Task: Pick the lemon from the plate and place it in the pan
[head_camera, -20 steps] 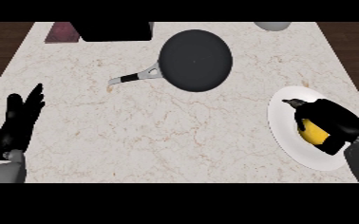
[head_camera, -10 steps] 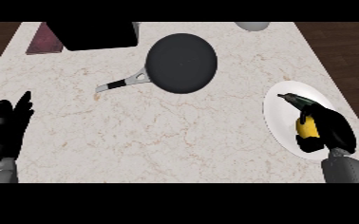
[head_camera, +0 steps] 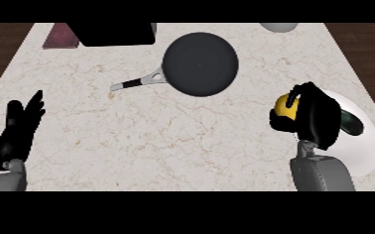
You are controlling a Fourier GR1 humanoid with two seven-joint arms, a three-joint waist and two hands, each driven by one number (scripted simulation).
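lemon [head_camera: 282, 108] yellow | plate [head_camera: 353, 153] white | pan [head_camera: 200, 64] dark grey | counter [head_camera: 147, 139] cream with brown veins

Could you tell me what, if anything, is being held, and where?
The right hand curls round the lemon, covering its right side; the left hand, open, holds nothing.

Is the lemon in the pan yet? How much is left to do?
Not yet. Done: the right hand is curled round the lemon. In hand: the lemon is at the left edge of the plate. Left: carrying it to the empty pan and letting go. The left hand rests open.
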